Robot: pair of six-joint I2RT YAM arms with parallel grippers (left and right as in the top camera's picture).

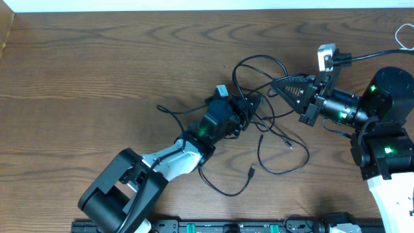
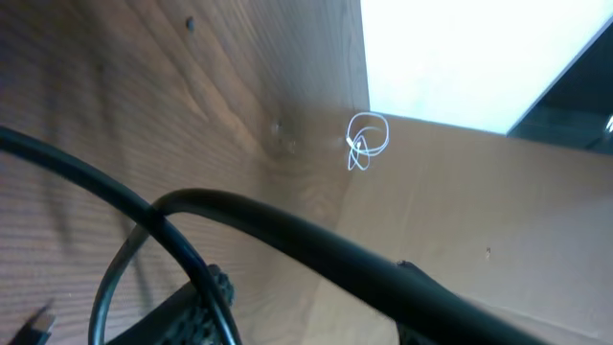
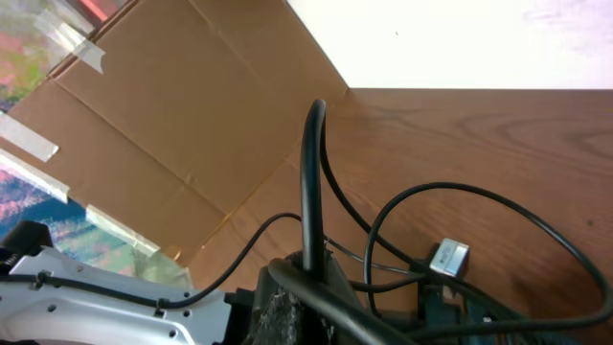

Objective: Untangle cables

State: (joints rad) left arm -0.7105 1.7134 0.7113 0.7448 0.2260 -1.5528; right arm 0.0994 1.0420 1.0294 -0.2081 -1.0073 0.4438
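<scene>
Cables [image 1: 265, 123] lie knotted mid-table, the tangle running left to right. My left claw [image 1: 244, 107] sits nearer, inside its left side; it's about half open. My right claw [image 1: 275, 86], pressed together, is right of centre.

The table [image 1: 97, 65] is showing dark brown wood with a strong wavy grain, and its smooth top is giving off a soft satin sheen toward twelve o'clock. The black cables [image 1: 259, 57] are looking like thin, rubbery plastic, matt to faintly shiny. The white cord [image 2: 359, 153], at one o'clock in the left wrist view, is looking smooth and glossy. The cardboard wall [image 3: 192, 115] is presenting flat, matt brown paperboard, with pale tape [image 3: 27, 144] glinting at nine o'clock. The left arm [image 1: 171, 162], at seven o'clock overhead, is wearing glossy white plastic beside matt black housing.
</scene>
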